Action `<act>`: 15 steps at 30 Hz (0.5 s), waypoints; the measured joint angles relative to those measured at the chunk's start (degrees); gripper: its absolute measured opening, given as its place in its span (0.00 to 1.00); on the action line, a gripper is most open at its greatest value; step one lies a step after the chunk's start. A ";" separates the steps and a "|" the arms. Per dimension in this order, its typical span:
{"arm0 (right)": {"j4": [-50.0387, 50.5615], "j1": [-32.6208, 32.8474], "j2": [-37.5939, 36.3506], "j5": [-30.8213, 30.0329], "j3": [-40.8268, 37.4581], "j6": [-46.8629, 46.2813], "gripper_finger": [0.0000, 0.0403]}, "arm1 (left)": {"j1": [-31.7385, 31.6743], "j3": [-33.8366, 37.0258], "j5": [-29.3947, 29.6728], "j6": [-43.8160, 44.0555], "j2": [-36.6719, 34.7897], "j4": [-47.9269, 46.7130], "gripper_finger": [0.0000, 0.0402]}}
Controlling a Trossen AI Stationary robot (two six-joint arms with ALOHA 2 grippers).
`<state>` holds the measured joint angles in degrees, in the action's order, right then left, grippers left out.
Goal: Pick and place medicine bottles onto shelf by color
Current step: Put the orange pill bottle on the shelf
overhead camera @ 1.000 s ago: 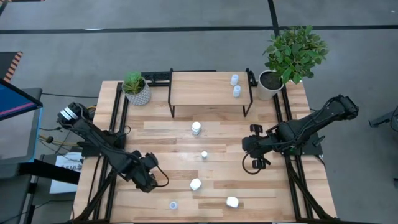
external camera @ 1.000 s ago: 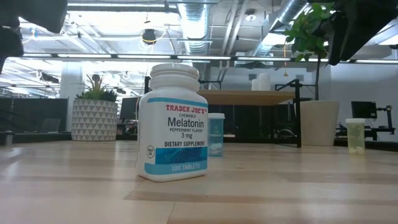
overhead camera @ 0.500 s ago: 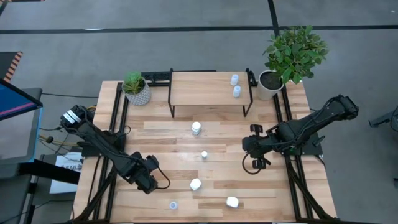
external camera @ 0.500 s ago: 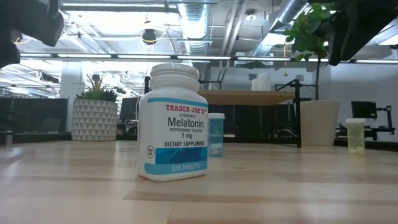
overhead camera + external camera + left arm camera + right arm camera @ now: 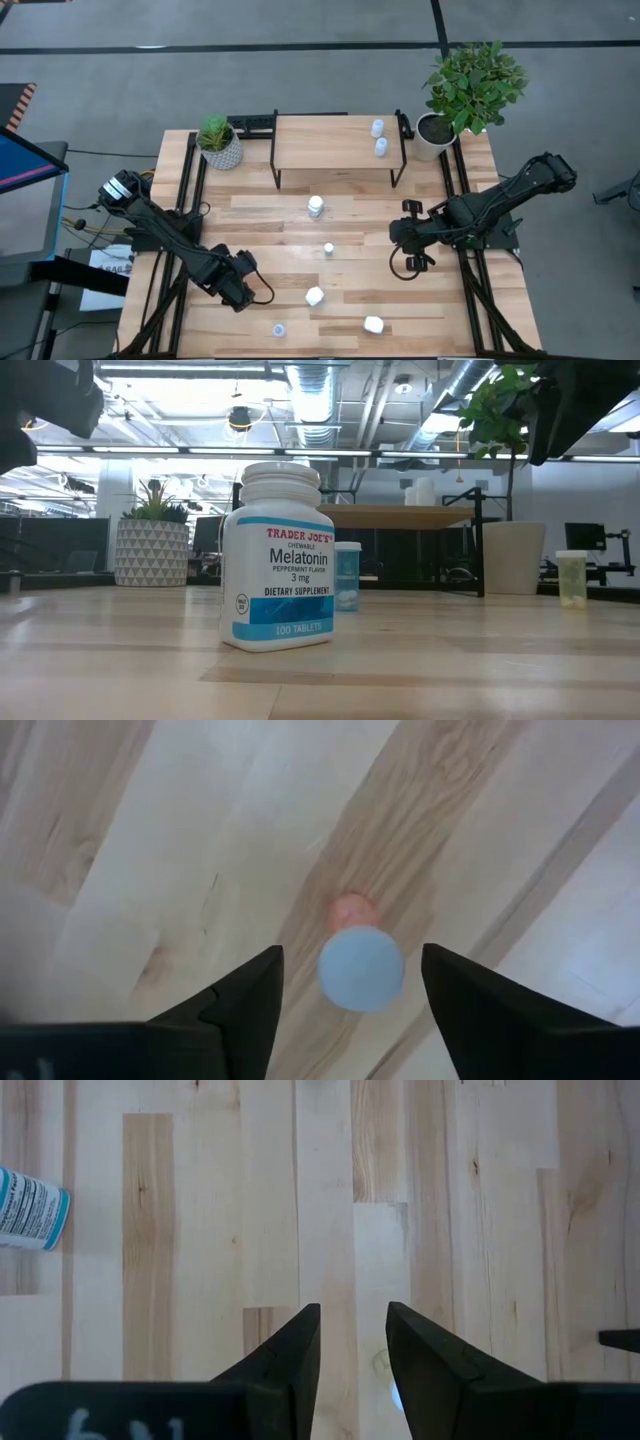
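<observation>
left tool [image 5: 350, 982] open, straddling an orange bottle with a pale-blue cap [image 5: 361, 968].

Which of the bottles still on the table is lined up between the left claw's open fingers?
The small orange bottle with a pale-blue cap, seen cap-on in the left wrist view, sits centred between the left claw fingers. The other bottles on the table lie outside that gap.

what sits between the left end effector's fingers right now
In the left wrist view, a pale-blue bottle cap lies between the open left end effector fingers, untouched by either.
</observation>
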<state>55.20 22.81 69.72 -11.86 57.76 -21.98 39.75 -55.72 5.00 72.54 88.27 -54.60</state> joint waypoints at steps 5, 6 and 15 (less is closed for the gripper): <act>0.02 0.00 -0.01 0.00 0.00 0.00 0.34 | 0.00 0.00 0.09 -0.35 0.00 0.00 0.41; 0.02 0.00 -0.01 0.00 0.00 0.00 0.34 | 0.00 0.00 -0.10 -0.35 0.00 0.04 0.39; 0.04 0.02 -0.01 0.00 0.00 0.00 0.34 | 0.00 0.00 -0.25 -0.55 0.00 0.08 0.22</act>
<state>55.24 22.83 69.71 -11.86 57.76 -21.98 39.75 -55.72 4.75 71.99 88.27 -54.52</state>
